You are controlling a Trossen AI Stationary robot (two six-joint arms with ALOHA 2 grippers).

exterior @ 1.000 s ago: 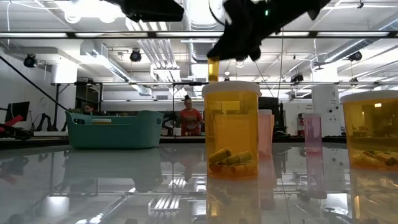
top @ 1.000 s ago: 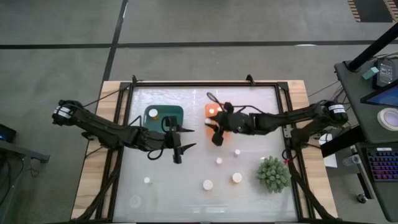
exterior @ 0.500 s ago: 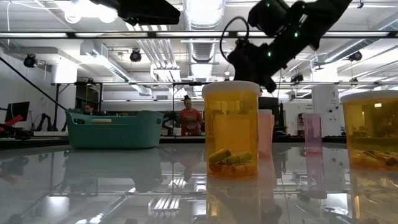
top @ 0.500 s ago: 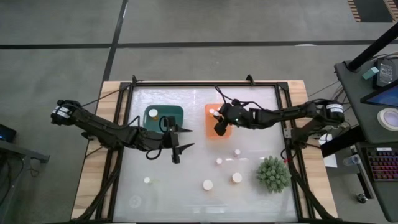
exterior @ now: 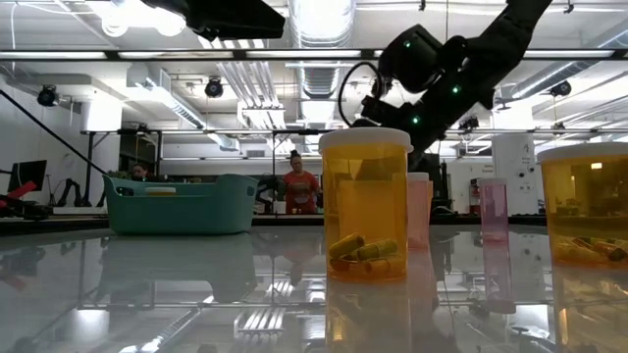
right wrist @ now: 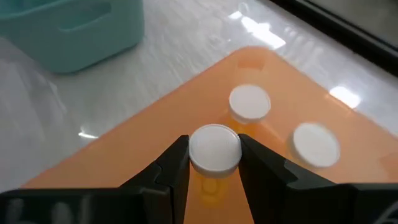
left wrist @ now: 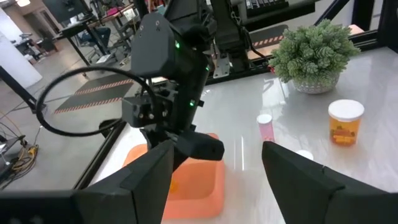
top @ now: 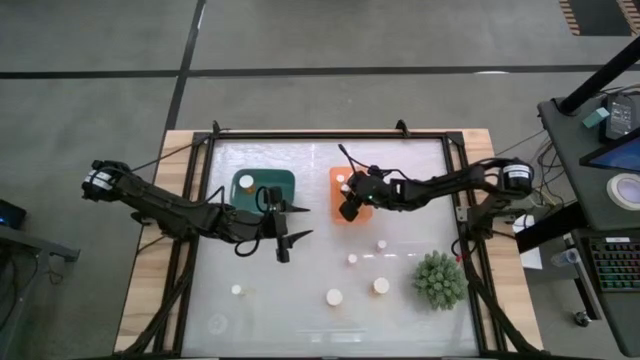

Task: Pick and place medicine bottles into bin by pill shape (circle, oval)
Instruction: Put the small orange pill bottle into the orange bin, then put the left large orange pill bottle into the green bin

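My right gripper point(right wrist: 214, 163) is shut on a medicine bottle point(right wrist: 214, 147) with a white cap, held just above the orange bin point(right wrist: 186, 118). Two more capped bottles point(right wrist: 250, 101) stand inside that bin. From above, the right gripper point(top: 348, 209) hangs over the orange bin point(top: 337, 178) and the teal bin point(top: 272, 192) lies to its left with one white cap in it. Several bottles point(top: 381, 285) stand loose on the table's near half. My left gripper point(top: 284, 244) waits open below the teal bin, holding nothing.
A spiky green plant point(top: 439, 279) stands at the table's near right. Two amber bottles point(exterior: 365, 201) loom close in the low view, with the teal bin point(exterior: 177, 204) behind them at left. A person point(exterior: 302, 186) stands far off in the room.
The right gripper has lowered its bottle over the orange bin and settled low above it. The left arm has not moved.
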